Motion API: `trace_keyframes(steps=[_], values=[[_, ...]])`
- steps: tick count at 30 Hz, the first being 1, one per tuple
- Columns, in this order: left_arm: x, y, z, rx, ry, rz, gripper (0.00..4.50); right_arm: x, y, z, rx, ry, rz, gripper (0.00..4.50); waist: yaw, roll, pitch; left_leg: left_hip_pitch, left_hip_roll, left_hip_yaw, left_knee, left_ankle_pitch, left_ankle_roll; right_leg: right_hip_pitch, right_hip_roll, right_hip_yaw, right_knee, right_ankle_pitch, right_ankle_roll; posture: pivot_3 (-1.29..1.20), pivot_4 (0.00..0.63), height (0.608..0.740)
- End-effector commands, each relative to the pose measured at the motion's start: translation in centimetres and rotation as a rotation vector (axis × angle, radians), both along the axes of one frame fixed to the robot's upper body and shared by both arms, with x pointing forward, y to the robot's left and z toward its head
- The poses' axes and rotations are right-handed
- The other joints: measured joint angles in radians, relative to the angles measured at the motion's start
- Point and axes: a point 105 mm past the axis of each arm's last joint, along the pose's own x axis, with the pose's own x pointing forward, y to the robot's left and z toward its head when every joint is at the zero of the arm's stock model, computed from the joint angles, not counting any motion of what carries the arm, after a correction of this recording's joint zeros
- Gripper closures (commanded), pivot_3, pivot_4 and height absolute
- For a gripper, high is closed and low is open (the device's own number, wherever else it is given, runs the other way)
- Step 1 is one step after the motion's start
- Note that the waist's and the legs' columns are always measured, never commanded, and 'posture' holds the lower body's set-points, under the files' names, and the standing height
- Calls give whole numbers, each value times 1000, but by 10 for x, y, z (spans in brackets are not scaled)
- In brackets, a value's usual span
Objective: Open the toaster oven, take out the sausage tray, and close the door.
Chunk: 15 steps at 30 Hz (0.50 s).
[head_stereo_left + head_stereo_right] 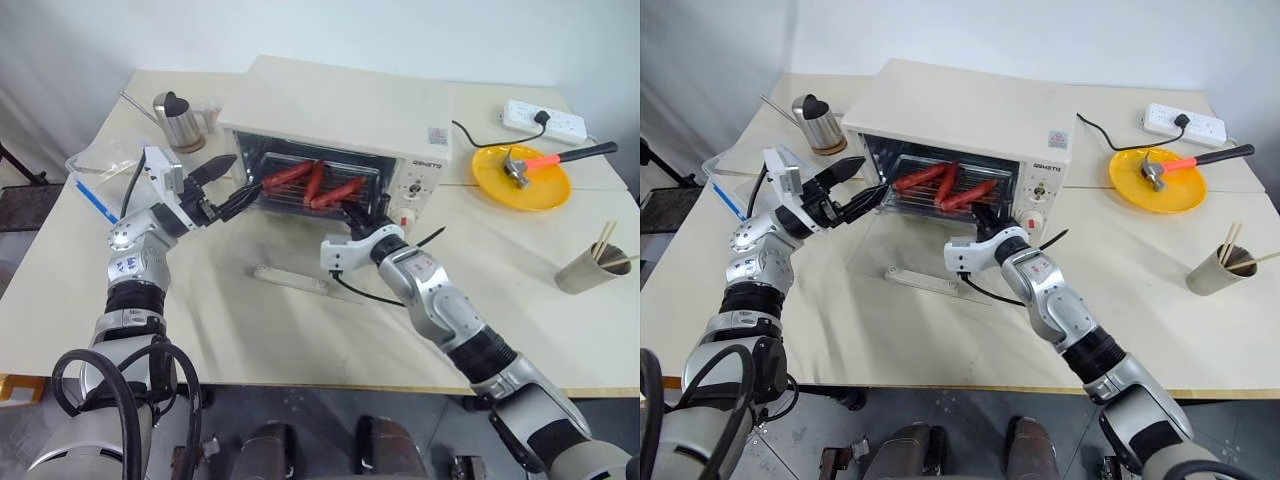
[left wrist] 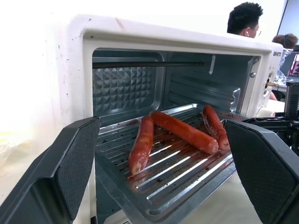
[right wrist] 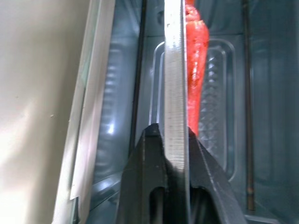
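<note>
Right gripper (image 1: 352, 214) is clamped on the sausage tray (image 2: 177, 172) rim at the oven (image 1: 340, 120) mouth, left gripper (image 1: 228, 185) held wide open beside it.

My right gripper (image 3: 175, 154) pinches the thin edge of the tray (image 3: 175, 84). A red sausage (image 3: 196, 60) lies at one o'clock, inside the shiny oven (image 3: 121, 93).

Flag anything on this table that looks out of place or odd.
A hammer with an orange handle lies across the yellow plate, an odd spot for a tool. The sausage tray juts partway out of the toaster oven, pinched at its edge by the right gripper.
</note>
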Motion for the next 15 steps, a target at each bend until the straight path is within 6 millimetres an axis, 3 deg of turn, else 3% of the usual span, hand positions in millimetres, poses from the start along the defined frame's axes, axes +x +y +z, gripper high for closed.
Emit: trace_keyframes(steps=[1,15], values=[[2,14,19,-6,-45,54,0,-8,-14,-16,-32,23,4,4489,2,0,0,0,0,0,0,0,0,0,0,0,0,0,0,0,150,740],[5,14,19,-6,-31,51,0,-28,-29,-16,-41,-2,29,4489,40,0,0,-3,-3,-6,-1,-2,1,2,0,0,-1,0,0,0,150,740]])
